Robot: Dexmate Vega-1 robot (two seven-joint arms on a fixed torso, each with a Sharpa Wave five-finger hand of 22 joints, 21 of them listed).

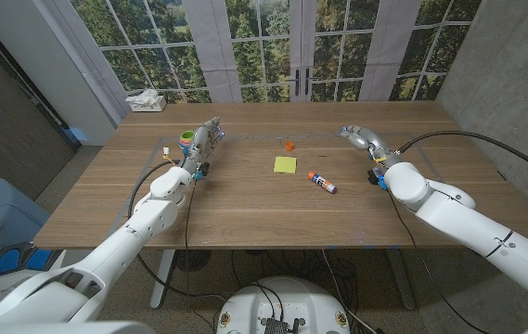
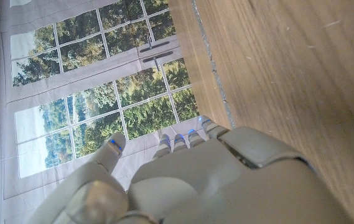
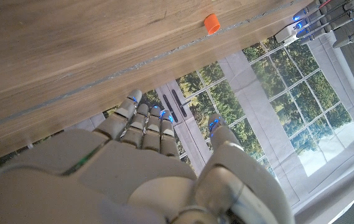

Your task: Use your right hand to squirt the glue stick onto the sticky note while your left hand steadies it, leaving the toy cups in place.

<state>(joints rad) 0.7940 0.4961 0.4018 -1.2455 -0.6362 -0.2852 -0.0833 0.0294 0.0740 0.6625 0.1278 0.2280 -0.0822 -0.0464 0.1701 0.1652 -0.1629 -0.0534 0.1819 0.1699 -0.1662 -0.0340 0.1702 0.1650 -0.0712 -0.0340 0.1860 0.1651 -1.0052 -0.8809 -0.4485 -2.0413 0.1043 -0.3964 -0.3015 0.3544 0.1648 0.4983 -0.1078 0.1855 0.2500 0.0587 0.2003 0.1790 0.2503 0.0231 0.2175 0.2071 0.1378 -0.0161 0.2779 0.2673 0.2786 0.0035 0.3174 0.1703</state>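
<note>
Two robot hands wait at the far part of the surface (image 1: 245,218), both with nothing in them and the fingers spread: the left robot hand (image 1: 206,139) near the far left, the right robot hand (image 1: 361,137) near the far right. The yellow sticky note (image 1: 285,165) lies in the middle of the surface, and the glue stick (image 1: 322,182) lies on its side just beside it, a little nearer to the robot and toward the right arm. A small orange toy cup (image 1: 288,145) stands just behind the note, and other cups (image 1: 187,137), green among them, stand close to the left robot hand. I judge that the risk begins with the left arm: when it moves toward the note, it may push these cups. The orange cup may also be hit when the left robot hand presses the note. The lying glue stick may roll under the right fingers. How many cups stand by the left robot hand is hard to tell, because the hand partly covers them.
</note>
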